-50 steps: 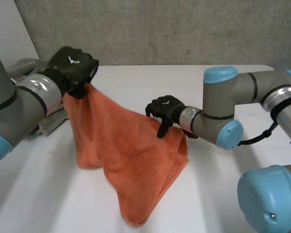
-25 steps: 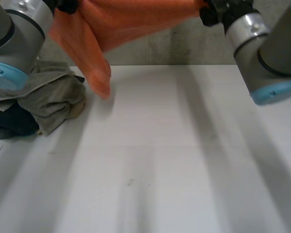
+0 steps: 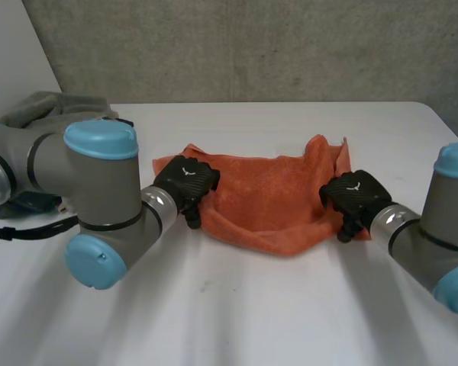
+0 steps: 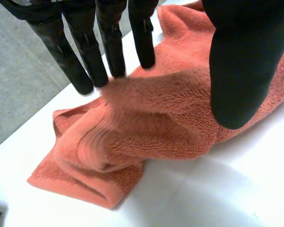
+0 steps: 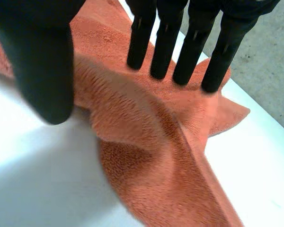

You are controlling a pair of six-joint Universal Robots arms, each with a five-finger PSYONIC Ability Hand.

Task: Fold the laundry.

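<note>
An orange towel [image 3: 267, 202] lies rumpled on the white table [image 3: 252, 313], spread sideways with its right end bunched up. My left hand [image 3: 187, 183] sits at the towel's left end and my right hand [image 3: 355, 194] at its right end. In the left wrist view the fingers [image 4: 113, 47] are straight over the towel [image 4: 146, 123] and the thumb [image 4: 241, 61] stands apart, so the hand is open. In the right wrist view the fingers [image 5: 180, 42] are straight too, the thumb [image 5: 42, 56] apart, with a raised fold of towel [image 5: 151, 142] between them.
A heap of grey-beige laundry [image 3: 53, 107] lies at the table's far left corner, with a dark cloth [image 3: 30, 202] beside it behind my left arm. A concrete wall runs along the table's back edge.
Both hands held the towel pinched and lifted it high off the table. Now it lies on the table between them and both hands have opened.
</note>
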